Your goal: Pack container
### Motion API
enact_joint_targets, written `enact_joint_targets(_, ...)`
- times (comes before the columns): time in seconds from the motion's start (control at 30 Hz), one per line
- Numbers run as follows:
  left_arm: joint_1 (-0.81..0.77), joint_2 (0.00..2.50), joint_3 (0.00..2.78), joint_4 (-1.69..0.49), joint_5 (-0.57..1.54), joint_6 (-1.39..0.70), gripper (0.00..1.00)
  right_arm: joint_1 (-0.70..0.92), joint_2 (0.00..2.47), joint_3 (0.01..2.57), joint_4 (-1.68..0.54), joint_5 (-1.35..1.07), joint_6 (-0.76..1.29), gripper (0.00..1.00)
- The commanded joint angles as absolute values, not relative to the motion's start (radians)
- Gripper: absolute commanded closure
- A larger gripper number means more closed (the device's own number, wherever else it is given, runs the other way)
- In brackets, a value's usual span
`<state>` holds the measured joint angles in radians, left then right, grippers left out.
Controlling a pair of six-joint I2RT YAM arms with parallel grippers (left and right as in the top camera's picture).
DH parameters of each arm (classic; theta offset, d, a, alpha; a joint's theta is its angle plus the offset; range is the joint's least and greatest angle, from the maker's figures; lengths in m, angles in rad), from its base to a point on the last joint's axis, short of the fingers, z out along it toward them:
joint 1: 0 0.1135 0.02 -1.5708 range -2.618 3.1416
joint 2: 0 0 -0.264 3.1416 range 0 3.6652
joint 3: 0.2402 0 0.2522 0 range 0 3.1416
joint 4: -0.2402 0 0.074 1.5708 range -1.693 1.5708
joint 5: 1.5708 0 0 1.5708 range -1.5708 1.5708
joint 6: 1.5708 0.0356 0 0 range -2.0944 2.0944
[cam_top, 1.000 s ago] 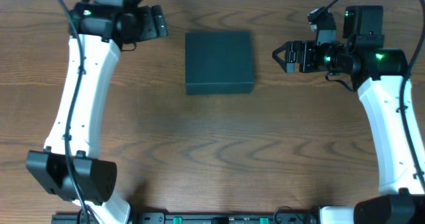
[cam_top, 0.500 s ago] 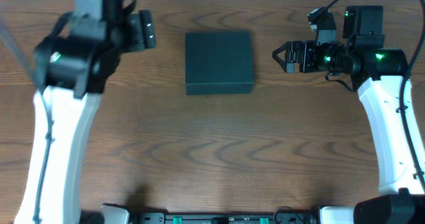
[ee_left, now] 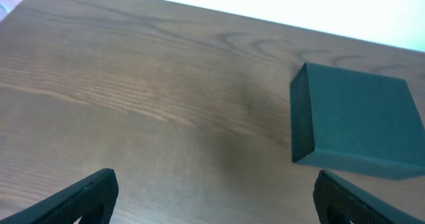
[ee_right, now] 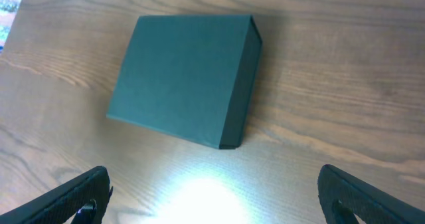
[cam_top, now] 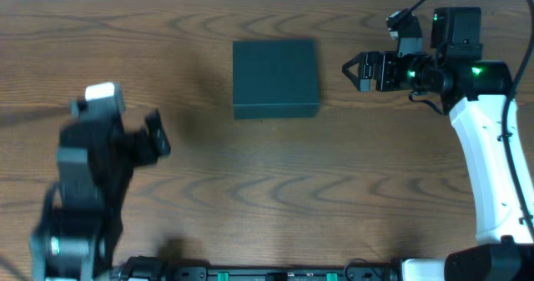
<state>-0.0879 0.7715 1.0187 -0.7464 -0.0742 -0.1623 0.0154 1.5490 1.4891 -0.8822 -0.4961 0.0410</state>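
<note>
scene: wooden table (cam_top: 250,198) with dark grain, two arms, one box on it
container (cam_top: 275,77): dark greenish-black cardboard box, shallow and roughly square, lies flat on the table, far-centre in the overhead view
container lid: down flat and flush with the walls, box reads as closed
container contents: cannot tell, nothing of the inside shows
container contact: touches only the table, neither gripper is on it
left arm (cam_top: 88,189): near-left part of the table, heavily blurred in the overhead view, well apart from the container
left gripper (ee_left: 214,191): empty, above bare wood, aimed toward the container's left side
left fingers (ee_left: 80,199): spread wide, one dark tip in each lower corner of the left wrist view, nothing between them
container in left wrist view: upper right, left side wall and top face show, well ahead of the fingertips
right arm (cam_top: 492,173): white links along the right edge of the table, green lights lit near the wrist, black cable (cam_top: 417,2) looping over the top
right gripper (cam_top: 354,71): near the container's right side, level with it, pointing at it, a strip of bare wood between the two
right fingers (ee_right: 73,197): spread wide, tips in the lower corners of the right wrist view, holding nothing
container in right wrist view: upper centre-left, skewed in the frame, top face and one side wall show
glare (ee_right: 199,194): bright patch on the wood between the right fingers, just short of the box's near corner
</note>
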Motion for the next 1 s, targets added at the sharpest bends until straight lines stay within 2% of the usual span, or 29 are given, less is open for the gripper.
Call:
enact_joint_targets(0.0, -0.072, 0.622, 0.856, -0.707, -0.043, -0.161, 0.05, 0.014, 1.545, 1.491, -0.883, -0.497, 0.047, 0.01)
enact_joint_targets(0.17, -0.068, 0.363, 0.589, -0.641, -0.046, -0.160, 0.05, 0.014, 1.545, 1.491, -0.883, -0.497, 0.047, 0.01)
enact_joint_targets(0.5, -0.004, 0.087, 0.263, -0.569, -0.060, -0.161, 0.05, 0.014, 1.545, 1.491, -0.883, -0.497, 0.047, 0.01)
enact_joint_targets(0.97, 0.037, 0.003, 0.148, -0.556, -0.118, -0.160, 0.05, 0.014, 1.545, 1.491, -0.883, -0.497, 0.047, 0.01)
